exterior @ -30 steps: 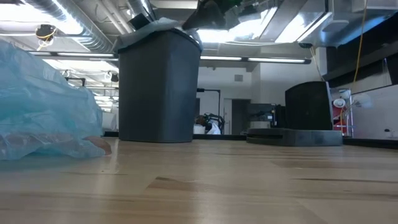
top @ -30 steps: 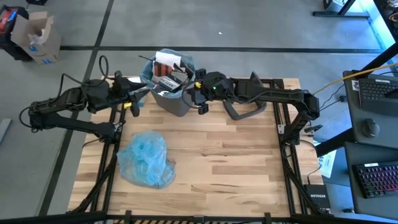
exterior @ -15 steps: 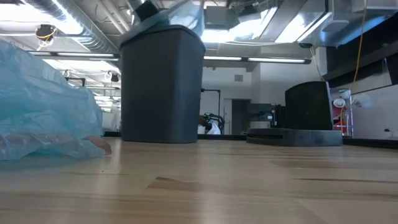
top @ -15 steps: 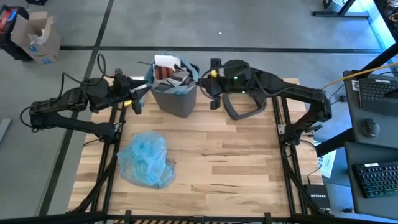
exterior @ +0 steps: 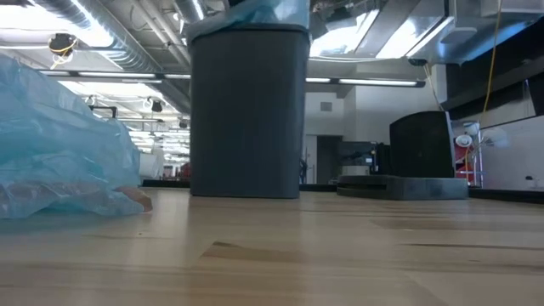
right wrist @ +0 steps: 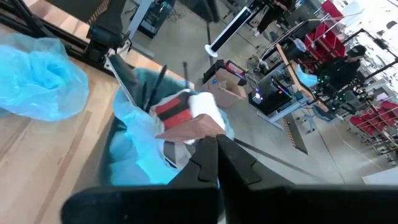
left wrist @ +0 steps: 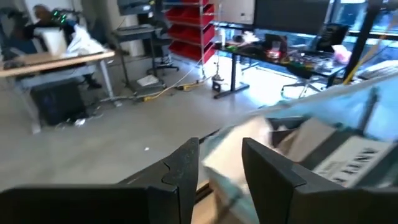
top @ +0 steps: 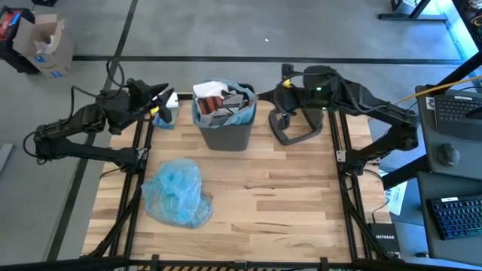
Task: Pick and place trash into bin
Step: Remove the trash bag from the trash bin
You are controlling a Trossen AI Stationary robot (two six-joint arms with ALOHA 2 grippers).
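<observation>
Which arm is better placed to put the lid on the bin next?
Right, probably. The right gripper hangs just behind the grey lid, beside the full bin. The left gripper is across the bin from it.

Wooden table [top: 286,196]: bin [top: 224,129], blue bag [top: 177,193], lid [top: 297,129]

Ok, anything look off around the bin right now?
Yes. The bin is overfull: trash heaps above its rim, with thin dark sticks poking up. A loose blue bag lies crumpled on the table, and the lid sits beside the bin, not on it.
</observation>
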